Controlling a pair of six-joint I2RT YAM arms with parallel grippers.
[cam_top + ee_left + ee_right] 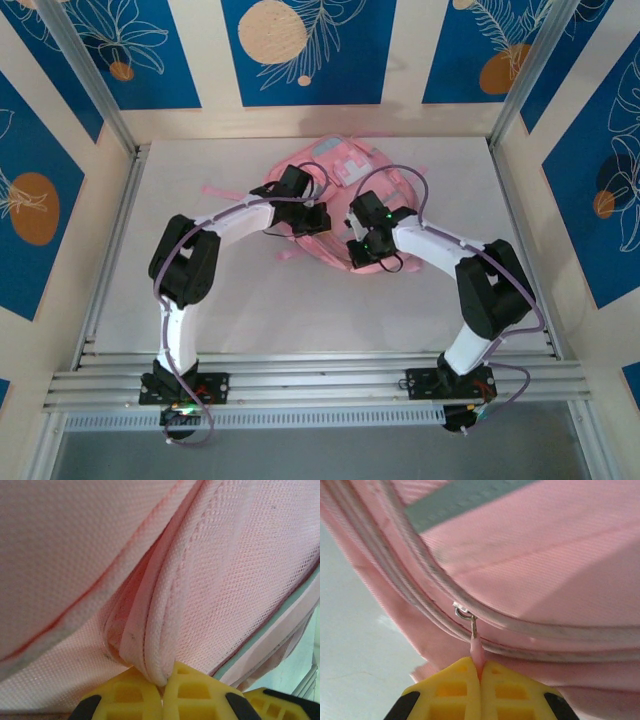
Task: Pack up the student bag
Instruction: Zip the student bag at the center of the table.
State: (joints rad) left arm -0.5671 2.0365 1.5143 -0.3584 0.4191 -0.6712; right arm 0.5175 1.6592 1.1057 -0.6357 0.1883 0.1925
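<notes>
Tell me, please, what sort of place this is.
Probably a robot test cell: the left arm and right arm are bolted to an aluminium rail, and metal posts and blue patterned panels fence the white table holding the student bag.

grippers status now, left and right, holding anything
Left gripper: shut on a piped seam of the student bag.
Right gripper: shut on the bag's pink zipper pull.
</notes>
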